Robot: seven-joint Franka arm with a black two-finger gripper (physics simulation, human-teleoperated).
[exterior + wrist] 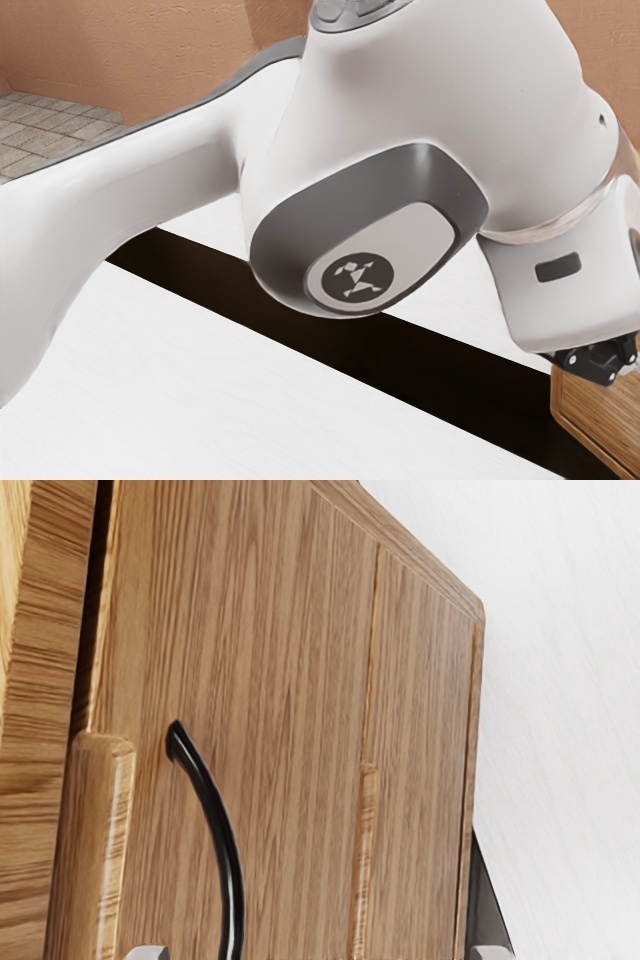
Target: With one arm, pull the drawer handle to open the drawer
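A wooden drawer front fills the space just before my hand, with vertical grain and a thin groove down it. Its black curved handle arcs out from the wood beside a raised wooden strip. Two grey fingertips poke in at the picture's lower edge, far apart, so my gripper is open; the handle's lower run lies between them, nearer one finger, and neither touches it. In the exterior view, my hand's black base hangs just above a wooden cabinet corner.
My white arm covers most of the exterior view. Below it lie a white tabletop and a dark band. A tan wall and tiled floor lie behind. A dark slit separates the drawer front from a neighbouring wooden panel.
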